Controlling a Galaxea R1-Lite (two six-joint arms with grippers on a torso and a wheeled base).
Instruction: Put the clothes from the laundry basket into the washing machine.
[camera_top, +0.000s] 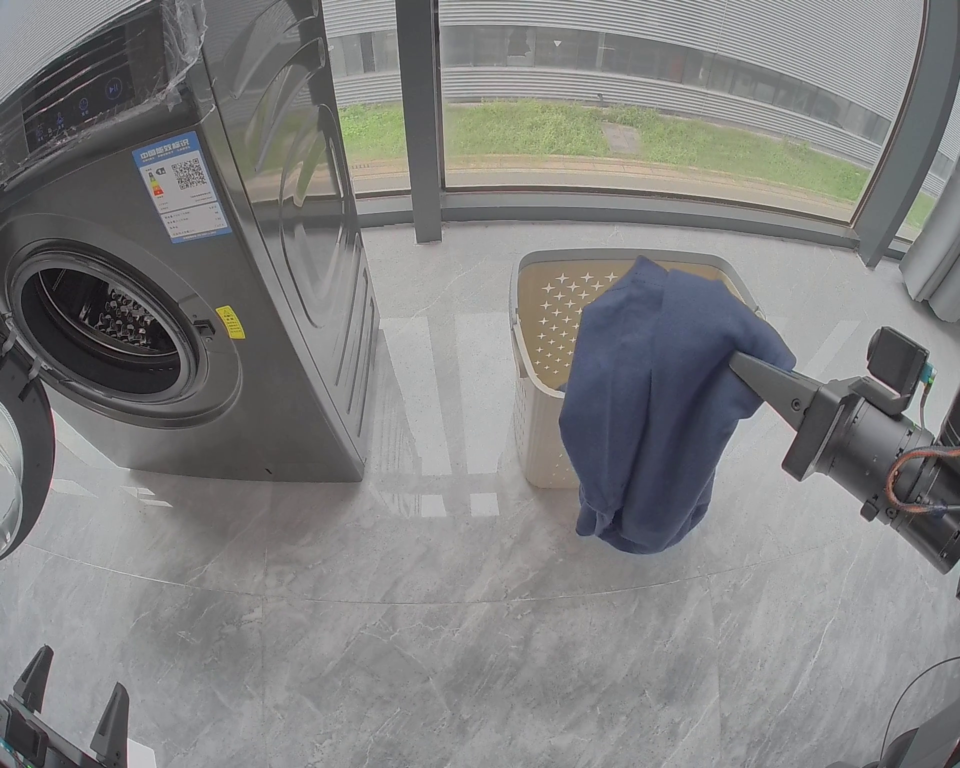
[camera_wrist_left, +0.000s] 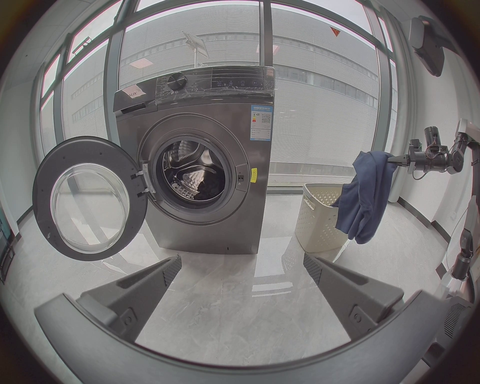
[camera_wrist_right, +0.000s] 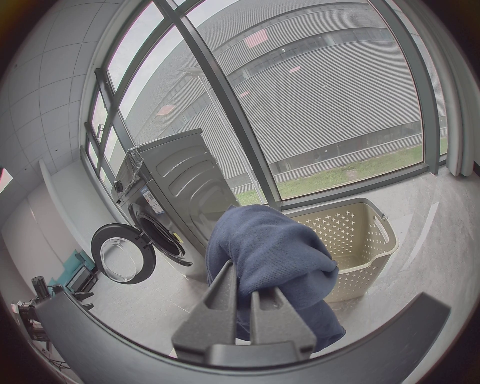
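Right gripper (camera_top: 745, 372), clenched on garment (camera_top: 650, 400) well right of washer (camera_top: 280, 250); keep it off floor (camera_top: 450, 620) while swinging toward washer's open drum (camera_top: 105, 320).

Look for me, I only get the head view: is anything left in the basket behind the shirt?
Observer: The right wrist view looks into the basket. The part of its floor that shows past the shirt is bare.
Operator: Can it go straight in?
Observer: Probably. In the left wrist view the door is swung wide to the side and the drum mouth is unblocked.
Operator: Could it slip?
Observer: It seems unlikely. The right wrist view shows the right gripper shut tight on a fold.
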